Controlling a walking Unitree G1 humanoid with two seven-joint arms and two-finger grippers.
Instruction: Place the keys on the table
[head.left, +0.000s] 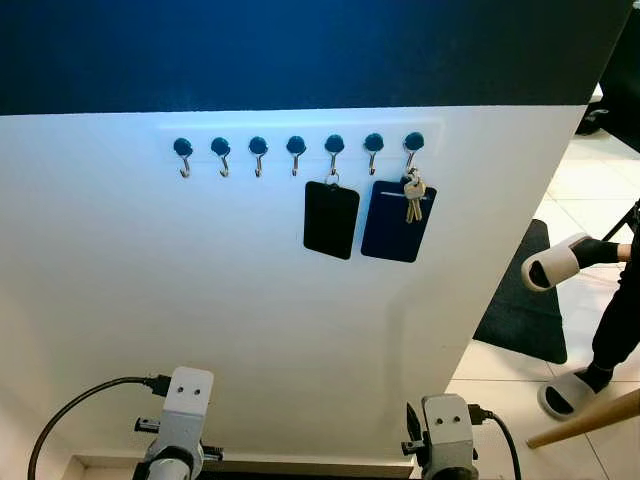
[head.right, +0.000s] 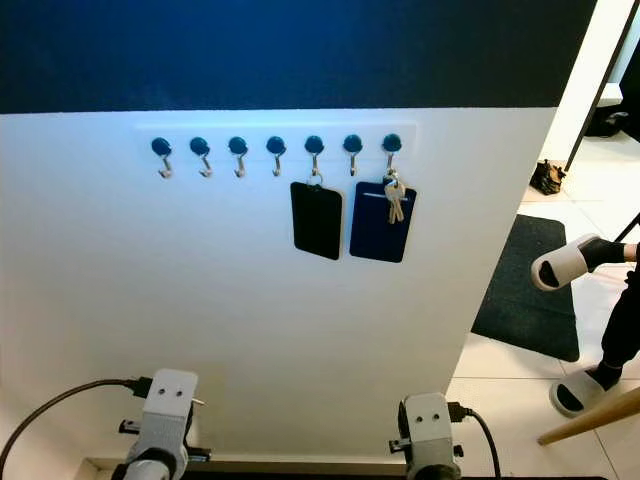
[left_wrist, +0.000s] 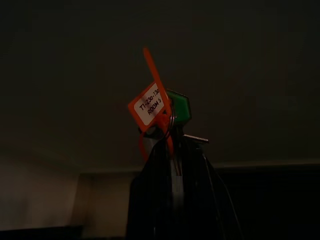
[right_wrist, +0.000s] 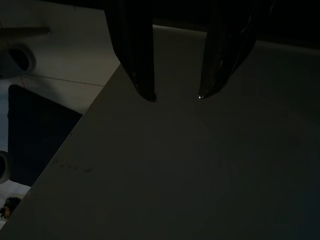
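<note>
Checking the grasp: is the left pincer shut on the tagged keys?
Shut: the left pincer pinches the keys, orange tag sticking out above.

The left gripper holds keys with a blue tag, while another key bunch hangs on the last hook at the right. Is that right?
Not quite: the tag is orange, as the left wrist view shows, held with the keys in the left gripper. The other key bunch does hang on the rightmost hook.

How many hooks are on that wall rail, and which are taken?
7 blue-capped metal hooks in one row. The fifth holds a black card holder, the seventh a navy card holder and silver keys.
</note>
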